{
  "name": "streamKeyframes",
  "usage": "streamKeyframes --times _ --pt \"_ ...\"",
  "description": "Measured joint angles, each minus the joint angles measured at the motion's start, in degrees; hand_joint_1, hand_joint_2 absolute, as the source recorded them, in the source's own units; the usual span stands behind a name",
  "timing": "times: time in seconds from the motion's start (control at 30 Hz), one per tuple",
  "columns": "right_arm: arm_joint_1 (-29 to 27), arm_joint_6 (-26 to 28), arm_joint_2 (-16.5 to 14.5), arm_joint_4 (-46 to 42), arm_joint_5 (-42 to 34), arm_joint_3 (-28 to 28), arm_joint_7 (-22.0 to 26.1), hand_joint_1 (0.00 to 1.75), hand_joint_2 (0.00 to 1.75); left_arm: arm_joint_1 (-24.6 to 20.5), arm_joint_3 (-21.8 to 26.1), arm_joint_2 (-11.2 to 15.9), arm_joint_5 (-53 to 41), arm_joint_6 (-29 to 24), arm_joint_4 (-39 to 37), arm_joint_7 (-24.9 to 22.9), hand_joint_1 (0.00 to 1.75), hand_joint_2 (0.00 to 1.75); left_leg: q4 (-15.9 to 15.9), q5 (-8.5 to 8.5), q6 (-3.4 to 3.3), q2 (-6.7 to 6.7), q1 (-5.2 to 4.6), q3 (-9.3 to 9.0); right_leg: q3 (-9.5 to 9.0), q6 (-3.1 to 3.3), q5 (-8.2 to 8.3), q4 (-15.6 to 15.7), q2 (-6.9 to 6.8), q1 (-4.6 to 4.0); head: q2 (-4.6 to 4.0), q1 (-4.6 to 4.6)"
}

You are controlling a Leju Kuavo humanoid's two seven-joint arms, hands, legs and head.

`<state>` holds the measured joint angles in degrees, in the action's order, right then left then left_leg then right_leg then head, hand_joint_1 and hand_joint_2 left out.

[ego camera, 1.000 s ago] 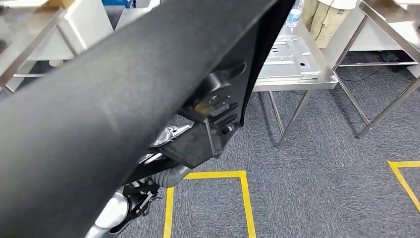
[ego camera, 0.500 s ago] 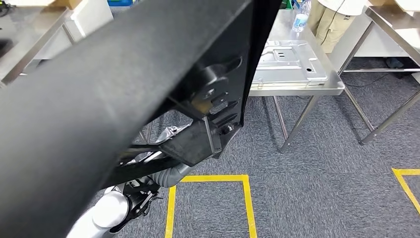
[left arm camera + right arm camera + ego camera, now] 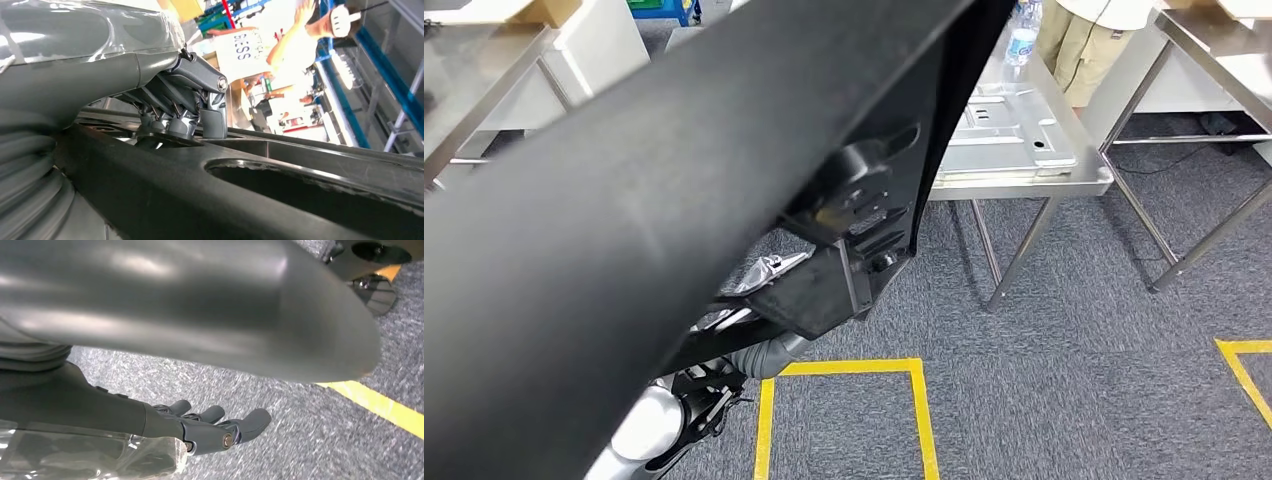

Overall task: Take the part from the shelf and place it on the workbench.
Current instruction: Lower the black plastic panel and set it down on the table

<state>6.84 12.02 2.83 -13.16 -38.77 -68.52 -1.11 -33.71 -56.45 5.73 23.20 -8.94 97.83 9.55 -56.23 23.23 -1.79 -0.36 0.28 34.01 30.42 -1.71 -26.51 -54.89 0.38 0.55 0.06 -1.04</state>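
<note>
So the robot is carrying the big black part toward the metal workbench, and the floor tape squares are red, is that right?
Not quite. The floor tape is yellow, not red, as the head view shows. The rest holds: the black part is up in front of the camera, with the left hand gripping it, and the metal workbench stands ahead.

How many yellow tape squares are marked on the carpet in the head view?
2: one floor marking ahead beneath the black part, another cut off at the right edge. The part may hide more.

part (image 3: 624, 200): matt black plastic | workbench (image 3: 1024, 180): shiny metal | floor (image 3: 1074, 380): rough grey carpet
</note>
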Motion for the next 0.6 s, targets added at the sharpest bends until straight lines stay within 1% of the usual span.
streamKeyframes --times 0.03,0.1,0.13,0.17,0.2,0.27,0.3,0.33,0.37,0.43,0.47,0.5,0.57,0.6 --pt "0.0 0.0 0.0 0.0 0.0 0.0 0.0 0.00 0.00 0.0 0.0 0.0 0.0 0.0 0.0 0.0 1.75 1.75 0.6 0.19 -0.24 -0.02 -0.13 -0.27 -0.08 -0.35 -0.05 -0.1 -0.01 -0.08 0.00 -0.01" --pt "0.0 0.0 0.0 0.0 0.0 0.0 0.0 0.00 0.00 0.0 0.0 0.0 0.0 0.0 0.0 0.1 1.75 1.75 0.8 0.39 -0.81 -0.11 -0.03 -0.65 -0.24 -0.93 -0.17 -0.5 -0.04 -0.01 0.00 -0.02" --pt "0.0 0.0 0.0 0.0 0.1 0.0 0.0 0.00 0.00 0.0 0.0 0.0 0.0 0.0 0.0 0.1 1.75 1.75 1.0 0.51 -1.12 -0.12 0.07 -1.01 -0.04 -1.22 -0.50 -1.5 -0.06 0.04 0.01 -0.04" --pt "0.1 0.0 0.0 0.0 0.1 0.0 0.0 0.00 0.00 0.0 0.0 -0.1 0.0 0.0 0.0 0.2 1.75 1.75 1.1 0.63 -1.41 -0.09 0.20 -1.44 0.74 -1.41 -1.39 -3.3 -0.07 0.09 0.00 -0.09" --pt "0.1 0.0 0.0 0.0 0.1 0.0 0.0 0.00 0.00 0.0 0.0 -0.1 0.0 0.0 0.0 0.3 1.75 1.75 1.1 0.79 -1.63 -0.05 0.26 -1.82 2.31 -1.60 -2.77 -6.4 -0.08 0.15 0.00 -0.13" --pt "0.0 0.0 0.0 0.0 0.2 0.0 0.0 0.00 0.00 0.0 0.0 -0.1 0.0 0.0 0.0 0.4 1.75 1.75 1.1 1.26 -1.94 -0.02 0.19 -2.32 6.92 -1.88 -5.67 -14.2 -0.09 0.20 0.01 -0.19" --pt "-0.1 0.0 0.0 0.0 0.2 0.0 0.0 0.00 0.00 0.1 0.0 -0.1 0.0 0.0 0.0 0.4 1.75 1.75 1.1 1.53 -1.98 -0.05 0.15 -2.59 8.89 -1.98 -6.19 -16.8 -0.10 0.22 0.01 -0.19" --pt "-0.1 0.0 0.0 0.0 0.2 0.0 0.0 0.00 0.00 0.1 0.0 -0.1 0.0 0.0 0.0 0.4 1.75 1.75 1.1 1.83 -1.96 -0.12 0.13 -2.91 9.89 -2.08 -5.51 -17.2 -0.10 0.24 0.01 -0.19" --pt "-0.1 0.0 0.1 0.0 0.2 0.0 0.0 0.00 0.00 0.2 0.0 -0.1 0.0 0.0 0.0 0.5 1.75 1.75 1.1 2.17 -1.87 -0.19 0.14 -3.35 9.73 -2.11 -3.66 -15.4 -0.10 0.26 0.01 -0.19" --pt "-0.1 0.0 0.1 0.0 0.2 0.0 0.0 0.00 0.00 0.1 0.0 -0.1 0.0 0.0 0.0 0.5 1.75 1.75 1.1 2.97 -1.50 -0.28 0.19 -4.39 7.09 -1.98 1.59 -7.4 -0.09 0.25 0.00 -0.19" --pt "-0.1 0.0 0.2 0.0 0.2 0.0 0.0 0.00 0.00 0.1 0.0 -0.1 0.0 0.0 0.0 0.5 1.75 1.75 1.1 3.31 -1.26 -0.29 0.17 -4.71 5.85 -1.72 2.89 -3.9 -0.12 0.11 0.00 -0.19" --pt "-0.1 0.0 0.2 0.0 0.2 0.0 0.0 0.00 0.00 0.1 0.0 -0.1 0.0 0.0 0.0 0.5 1.75 1.75 1.2 3.59 -0.97 -0.28 0.11 -4.85 5.07 -1.36 3.69 -1.7 -0.13 -0.06 0.00 -0.20" --pt "-0.1 0.0 0.2 0.0 0.2 0.0 0.0 0.00 0.00 0.1 0.0 -0.2 0.0 0.0 -0.1 0.6 1.75 1.75 1.1 3.83 -0.37 -0.27 -0.02 -5.00 4.77 -0.43 3.21 -0.7 -0.20 -0.34 0.01 -0.18" --pt "-0.1 0.0 0.2 0.0 0.2 0.0 0.0 0.00 0.00 0.1 0.0 -0.2 0.0 0.0 -0.1 0.6 1.75 1.75 1.0 4.03 -0.09 -0.25 -0.02 -5.04 4.51 -0.01 3.44 -0.7 -0.20 -0.24 0.01 -0.19"
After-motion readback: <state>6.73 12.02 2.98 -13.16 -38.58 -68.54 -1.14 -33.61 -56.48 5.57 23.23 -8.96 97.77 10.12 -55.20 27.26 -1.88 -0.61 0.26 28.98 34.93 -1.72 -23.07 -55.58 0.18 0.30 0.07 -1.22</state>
